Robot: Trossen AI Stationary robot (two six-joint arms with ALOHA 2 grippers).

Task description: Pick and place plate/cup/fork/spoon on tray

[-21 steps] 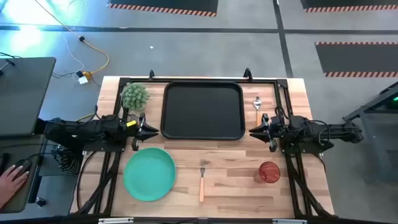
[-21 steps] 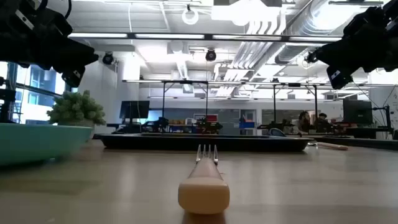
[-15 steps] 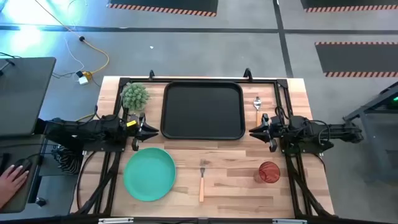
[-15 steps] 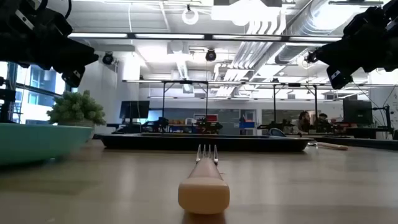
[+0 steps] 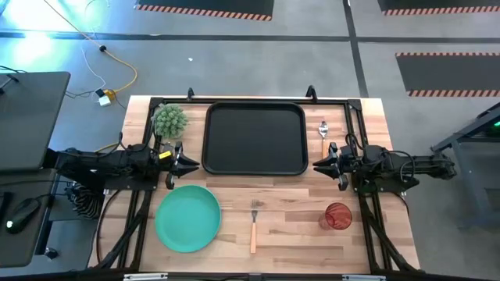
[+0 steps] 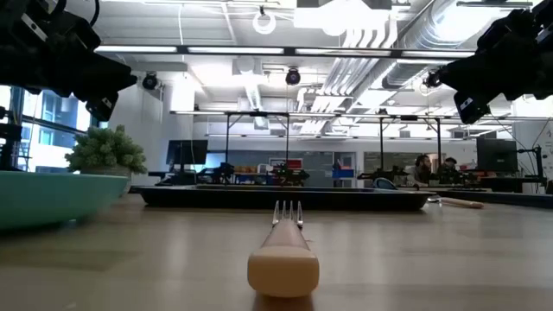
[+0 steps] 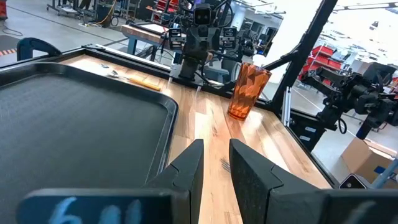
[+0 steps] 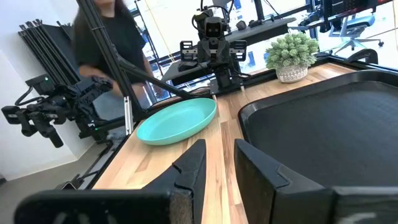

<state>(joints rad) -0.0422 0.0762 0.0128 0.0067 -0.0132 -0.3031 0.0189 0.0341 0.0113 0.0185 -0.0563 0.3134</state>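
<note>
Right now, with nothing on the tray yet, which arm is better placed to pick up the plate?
The left arm, probably. Its pincer hovers open just above the plate at the table's left side, beside the tray. The right pincer is across the table, nearer the cup and spoon.

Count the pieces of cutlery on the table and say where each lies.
2. The fork lies near the table's front edge, between plate and cup. The spoon lies right of the tray.
</note>
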